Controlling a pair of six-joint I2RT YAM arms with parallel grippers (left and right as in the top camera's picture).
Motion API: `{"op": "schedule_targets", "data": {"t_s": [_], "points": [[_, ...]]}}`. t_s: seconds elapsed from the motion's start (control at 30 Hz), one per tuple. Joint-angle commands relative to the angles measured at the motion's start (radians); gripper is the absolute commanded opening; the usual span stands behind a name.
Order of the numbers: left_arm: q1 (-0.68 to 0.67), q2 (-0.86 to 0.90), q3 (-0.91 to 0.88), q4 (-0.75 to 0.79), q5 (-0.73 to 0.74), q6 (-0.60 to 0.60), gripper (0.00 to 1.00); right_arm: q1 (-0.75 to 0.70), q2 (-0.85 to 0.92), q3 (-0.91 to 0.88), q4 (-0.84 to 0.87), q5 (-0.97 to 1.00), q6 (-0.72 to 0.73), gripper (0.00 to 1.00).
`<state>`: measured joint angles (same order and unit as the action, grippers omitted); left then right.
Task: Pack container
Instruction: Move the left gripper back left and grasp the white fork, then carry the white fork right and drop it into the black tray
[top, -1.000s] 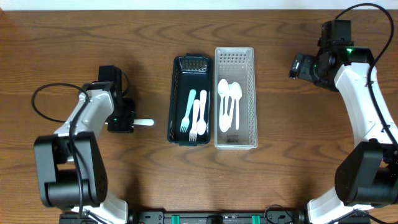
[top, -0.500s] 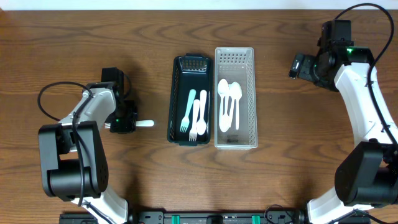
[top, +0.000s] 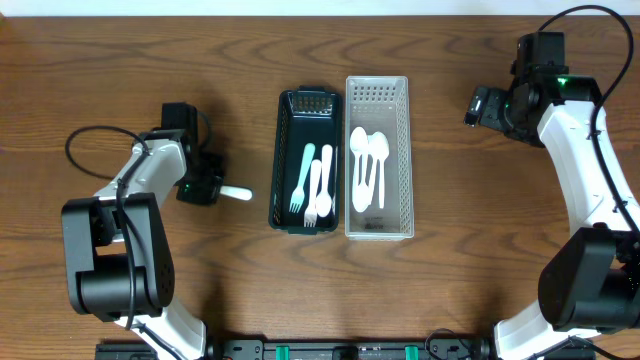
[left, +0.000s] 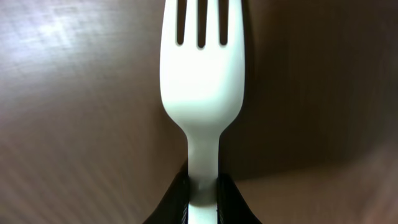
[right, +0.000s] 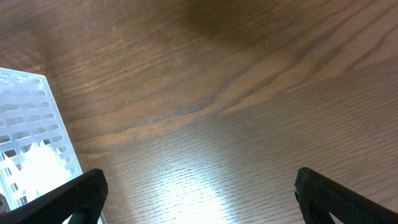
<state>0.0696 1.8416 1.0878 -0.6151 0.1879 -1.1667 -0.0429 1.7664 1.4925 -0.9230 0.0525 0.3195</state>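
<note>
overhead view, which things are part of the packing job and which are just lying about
In the job: white fork in left gripper; dark bin of forks; white bin of spoons.
Just about: right gripper, open over the table.

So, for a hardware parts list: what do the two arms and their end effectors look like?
The left arm and right arm share white shells, black joints and black bases. A black cable loops from each. The left end effector and right end effector are black; a green light glows near the right one.
</note>
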Motion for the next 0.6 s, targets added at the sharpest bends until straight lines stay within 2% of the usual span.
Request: {"op": "schedule_targets", "data": {"t_s": [0.0, 0.2, 0.3, 0.4, 0.57], "points": [[0.004, -0.019, 0.053, 0.003, 0.065, 0.235, 0.06, -0.005, -0.010, 0.016, -0.001, -0.001, -0.002, 0.99], [-0.010, -0.114, 0.072, -0.026, 0.093, 0.428, 0.06, -0.005, -0.010, 0.016, -0.001, 0.000, -0.002, 0.99], [-0.029, -0.187, 0.072, -0.027, 0.093, 0.572, 0.06, -0.005, -0.010, 0.016, -0.001, 0.000, -0.002, 0.99], [-0.071, -0.279, 0.072, -0.048, 0.093, 0.743, 0.06, -0.005, -0.010, 0.016, -0.001, 0.000, -0.002, 0.99], [-0.179, -0.409, 0.072, -0.111, 0.091, 0.929, 0.06, -0.005, -0.010, 0.016, -0.001, 0.000, -0.002, 0.99]]}}
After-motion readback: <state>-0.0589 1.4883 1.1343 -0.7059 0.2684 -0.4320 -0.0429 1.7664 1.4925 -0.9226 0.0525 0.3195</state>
